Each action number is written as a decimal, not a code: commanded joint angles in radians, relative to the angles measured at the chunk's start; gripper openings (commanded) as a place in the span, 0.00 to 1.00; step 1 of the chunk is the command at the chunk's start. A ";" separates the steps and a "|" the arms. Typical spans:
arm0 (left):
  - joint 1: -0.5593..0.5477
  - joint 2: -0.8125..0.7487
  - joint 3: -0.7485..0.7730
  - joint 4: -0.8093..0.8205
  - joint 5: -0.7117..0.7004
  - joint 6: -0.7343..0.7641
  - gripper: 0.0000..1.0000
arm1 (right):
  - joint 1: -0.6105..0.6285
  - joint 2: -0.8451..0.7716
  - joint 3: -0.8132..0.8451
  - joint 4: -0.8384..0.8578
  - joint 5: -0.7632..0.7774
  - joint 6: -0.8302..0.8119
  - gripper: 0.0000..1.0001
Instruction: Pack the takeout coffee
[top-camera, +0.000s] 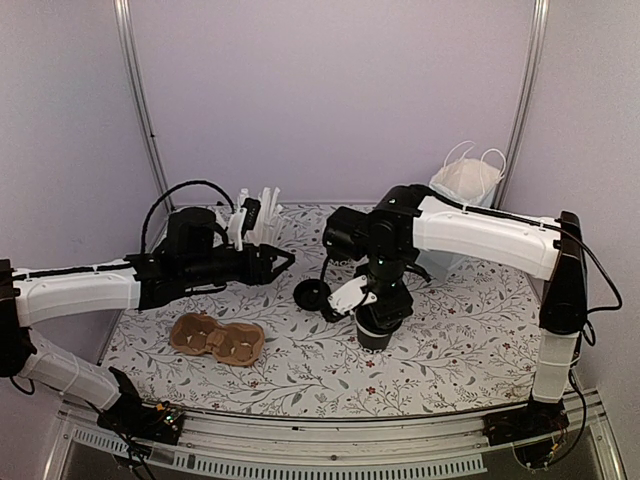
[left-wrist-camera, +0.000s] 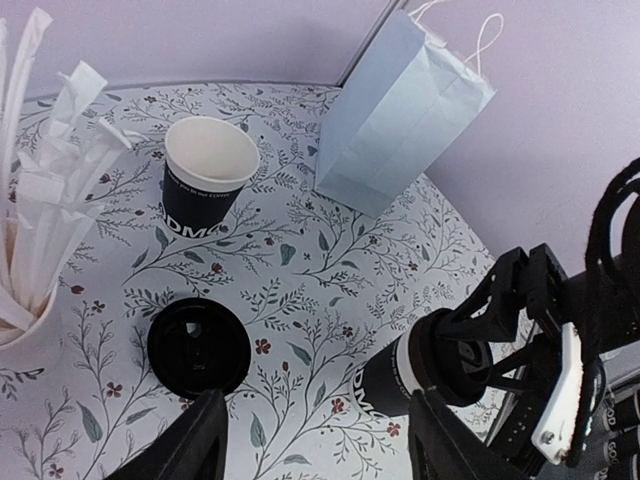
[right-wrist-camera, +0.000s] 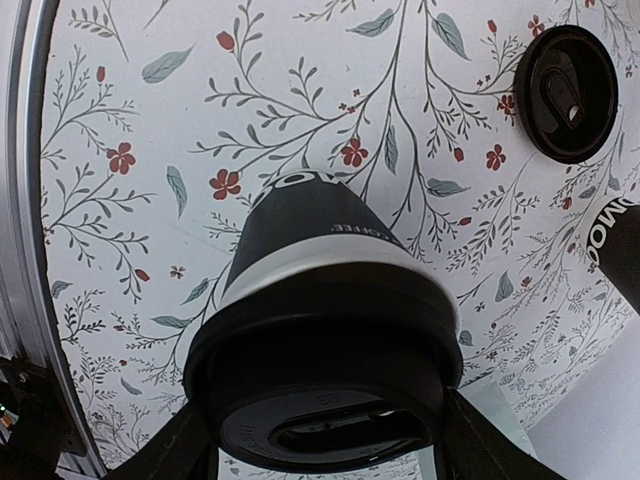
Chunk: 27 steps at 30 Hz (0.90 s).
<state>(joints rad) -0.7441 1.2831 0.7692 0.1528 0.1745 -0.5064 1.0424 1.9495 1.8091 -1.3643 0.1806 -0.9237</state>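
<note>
One black coffee cup (top-camera: 374, 336) with a black lid on it stands on the floral table; it also shows in the right wrist view (right-wrist-camera: 310, 240) and the left wrist view (left-wrist-camera: 400, 380). My right gripper (top-camera: 378, 318) comes down over it, fingers shut on the lid's sides (right-wrist-camera: 320, 440). A second black cup (left-wrist-camera: 208, 185), open with a cream inside, stands farther back near the bag; its edge shows in the right wrist view (right-wrist-camera: 620, 250). My left gripper (top-camera: 285, 262) is open and empty above the table (left-wrist-camera: 320, 450), left of the lidded cup.
A loose flat black lid (top-camera: 310, 293) lies on the table between the grippers (left-wrist-camera: 198, 345). A brown cardboard cup carrier (top-camera: 217, 340) lies front left. A pale blue bag (top-camera: 465, 185) stands at the back right. A white cup of straws (top-camera: 255, 215) stands at the back left.
</note>
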 joint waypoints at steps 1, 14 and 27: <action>-0.005 -0.020 -0.014 0.024 0.000 -0.003 0.64 | 0.009 0.030 0.040 -0.004 -0.002 0.002 0.65; -0.005 -0.031 -0.030 0.028 0.001 -0.006 0.64 | 0.008 0.047 0.064 -0.005 0.004 -0.006 0.69; -0.005 -0.029 -0.033 0.034 0.004 -0.014 0.64 | 0.008 0.014 0.094 -0.004 0.009 0.001 0.86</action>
<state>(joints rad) -0.7441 1.2690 0.7448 0.1616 0.1745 -0.5133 1.0424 1.9854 1.8809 -1.3666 0.1856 -0.9249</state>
